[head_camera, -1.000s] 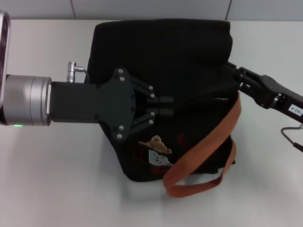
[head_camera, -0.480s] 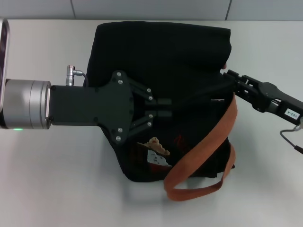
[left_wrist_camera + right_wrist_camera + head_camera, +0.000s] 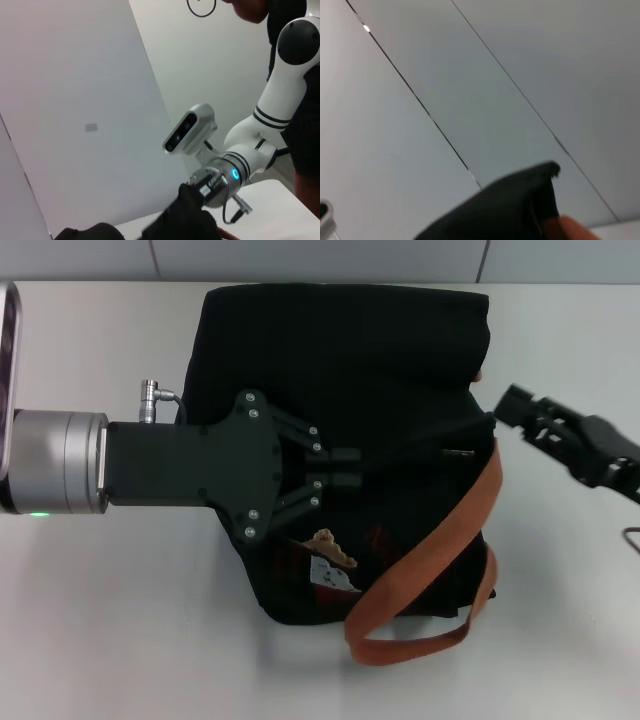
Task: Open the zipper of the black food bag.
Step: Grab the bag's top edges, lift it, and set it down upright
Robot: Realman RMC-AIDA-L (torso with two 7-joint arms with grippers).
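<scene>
The black food bag (image 3: 340, 350) lies in the middle of the white table, its orange-brown strap (image 3: 440, 560) looping off the near right corner and a bear patch (image 3: 335, 555) on its near side. My left gripper (image 3: 352, 468) reaches in from the left and is pinched shut on a fold of the bag's top. From there the zipper (image 3: 425, 442) runs right as a raised line to a small silver pull (image 3: 460, 451). My right gripper (image 3: 505, 402) hovers just off the bag's right edge, touching nothing. In the right wrist view, the bag's edge (image 3: 510, 205) and strap (image 3: 570, 227) show.
The white table (image 3: 120, 620) surrounds the bag on all sides. A grey wall (image 3: 300, 255) runs along the back edge. The left wrist view shows my right arm (image 3: 265, 110) and its wrist camera (image 3: 187, 130) across the bag.
My right gripper has drawn back to the right, away from the bag's right edge where it was touching. The bag and strap shifted slightly. My left gripper has held still.
</scene>
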